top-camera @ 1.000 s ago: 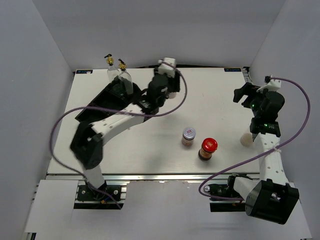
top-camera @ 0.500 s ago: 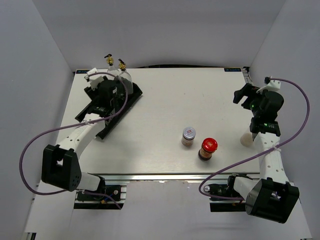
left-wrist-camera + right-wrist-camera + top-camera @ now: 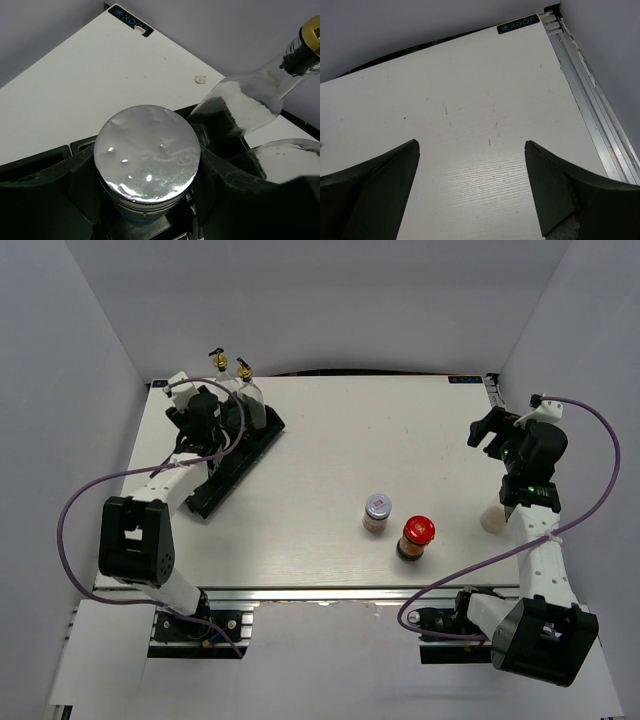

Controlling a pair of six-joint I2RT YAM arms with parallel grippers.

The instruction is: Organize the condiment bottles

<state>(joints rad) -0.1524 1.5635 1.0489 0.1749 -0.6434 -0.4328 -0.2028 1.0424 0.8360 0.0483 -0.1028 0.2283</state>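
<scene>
Pinched a round glass bottle with a crinkled silver top (image 3: 146, 150) between the dark fingers of the left pincer (image 3: 147, 182), above the far end of the black rectangular tray (image 3: 215, 485), itself laid diagonally from far right to near left at the far left of the white counter (image 3: 400, 440). Held it upright, long axis vertical, silver top facing the wrist camera; could not tell whether its base touched the tray.

Found it crowded on one side by two tall clear glass cruets with gold-black spouts (image 3: 222, 380) (image 3: 249, 398), both upright at the tray's far end, spouts up, just beside the pinched bottle.

Found a short silver-lidded jar (image 3: 377, 510) and a short red-lidded jar (image 3: 416, 536) upright mid-counter, near each other, well apart from the tray. Noted a small whitish object (image 3: 491, 519) beside the right arm, too small to name.

Saw the right pincer (image 3: 472, 190) spread wide above bare counter near the far right corner, gripping nothing.
</scene>
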